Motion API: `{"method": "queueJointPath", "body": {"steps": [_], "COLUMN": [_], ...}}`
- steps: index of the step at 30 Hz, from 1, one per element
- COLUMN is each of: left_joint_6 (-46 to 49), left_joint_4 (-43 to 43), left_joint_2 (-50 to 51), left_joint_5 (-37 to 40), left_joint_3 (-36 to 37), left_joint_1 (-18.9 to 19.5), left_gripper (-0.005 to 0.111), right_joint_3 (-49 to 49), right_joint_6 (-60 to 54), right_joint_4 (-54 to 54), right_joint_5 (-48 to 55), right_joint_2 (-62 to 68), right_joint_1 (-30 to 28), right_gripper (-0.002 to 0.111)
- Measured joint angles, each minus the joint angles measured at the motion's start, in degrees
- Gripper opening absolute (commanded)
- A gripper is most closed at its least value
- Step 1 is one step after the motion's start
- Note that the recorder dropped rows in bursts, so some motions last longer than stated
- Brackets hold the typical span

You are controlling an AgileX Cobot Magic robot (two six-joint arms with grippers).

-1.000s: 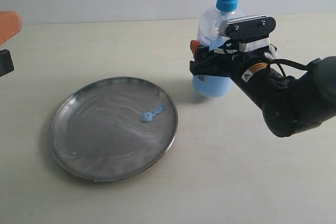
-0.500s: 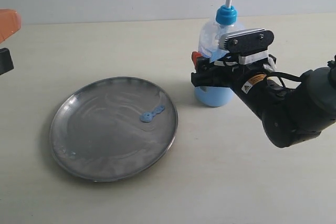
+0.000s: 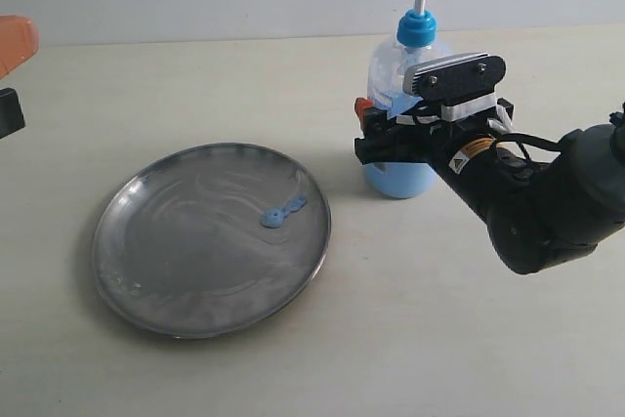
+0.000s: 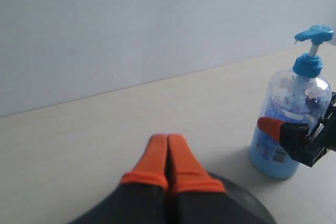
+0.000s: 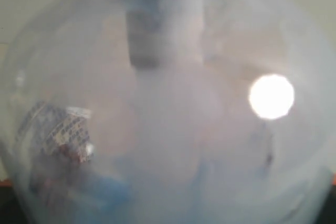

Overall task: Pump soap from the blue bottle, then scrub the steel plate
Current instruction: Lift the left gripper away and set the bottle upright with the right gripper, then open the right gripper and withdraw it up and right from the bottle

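One blue bottle (image 3: pixel 398 179), upright on the table (image 3: pixel 439 339) just beside the steel plate (image 3: pixel 176 290), which carries a soap (image 3: pixel 283 210) blob. Right gripper (image 3: pixel 395 131) is open around the bottle's body. Left gripper (image 4: pixel 168 153) is pressed together, empty. Bottle likely light, slick and squeezable, so grip low on the belly, moderately.

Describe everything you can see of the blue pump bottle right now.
The blue bottle is a tall clear plastic pump bottle with a bright blue pump head and collar, its nozzle pointing left in the exterior view. A white-blue label shows on its side, and pale blue soap fills its lower part. It stands upright on the beige table, beside the steel plate and apart from it. The right gripper is open around its middle.
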Motion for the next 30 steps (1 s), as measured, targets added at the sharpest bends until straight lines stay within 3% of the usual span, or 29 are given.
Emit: {"method": "queueJointPath", "body": {"steps": [17, 30], "left_joint_6": [0.00, 0.00], "left_joint_4": [0.00, 0.00], "left_joint_2": [-0.90, -1.00], "left_joint_5": [-0.22, -0.22], "left_joint_3": [0.00, 0.00], "left_joint_1": [0.00, 0.00], "left_gripper": [0.000, 0.000], "right_joint_3": [-0.12, -0.02], "right_joint_6": [-0.78, -0.78], "right_joint_4": [0.14, 0.14], "right_joint_5": [-1.63, 10.59], "right_joint_2": [-5.64, -15.40], "right_joint_1": [-0.04, -0.04], "right_gripper": [0.095, 0.095]}}
